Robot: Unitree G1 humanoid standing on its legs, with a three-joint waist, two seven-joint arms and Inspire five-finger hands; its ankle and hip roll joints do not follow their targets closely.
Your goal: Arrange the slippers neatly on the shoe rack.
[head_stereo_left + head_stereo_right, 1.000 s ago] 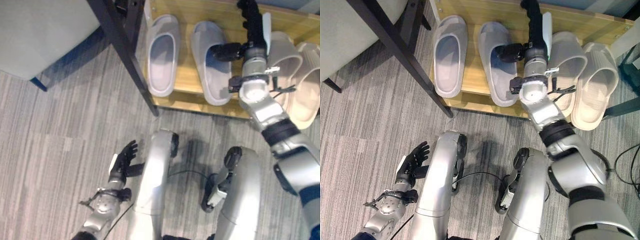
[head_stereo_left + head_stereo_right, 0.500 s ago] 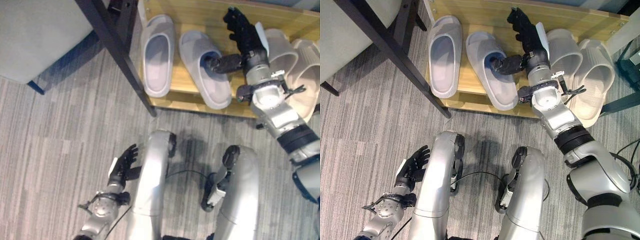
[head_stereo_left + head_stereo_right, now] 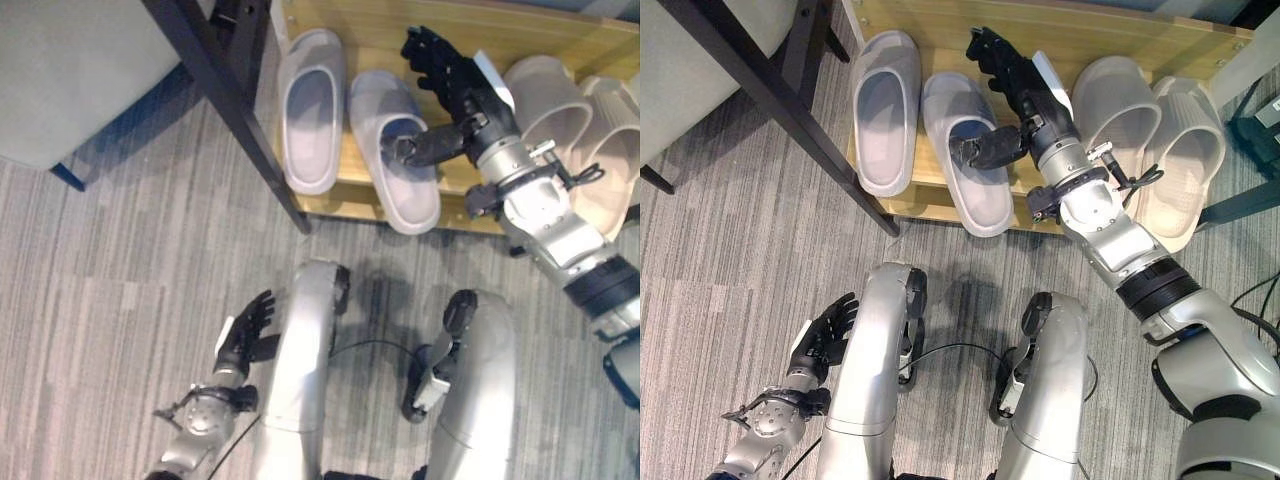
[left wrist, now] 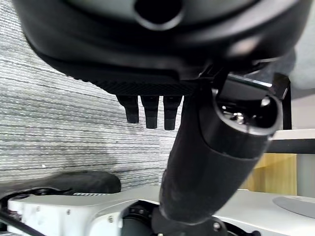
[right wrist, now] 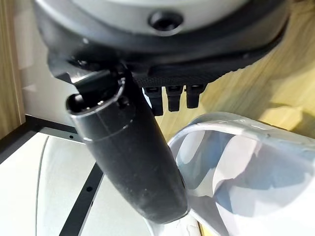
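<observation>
Second grey slipper (image 3: 965, 150): on the shoe rack (image 3: 1110, 35), now shifted closer beside the first grey slipper (image 3: 880, 110); still askew and sticking out further at the front.
Right hand (image 3: 1025, 100): thumb hooked in the slipper's opening, fingers (image 3: 992, 55) spread above its strap.
Beige slippers (image 3: 1140, 140): further right on the rack.
Left hand (image 3: 825, 335): idle, fingers relaxed, over carpet.
</observation>
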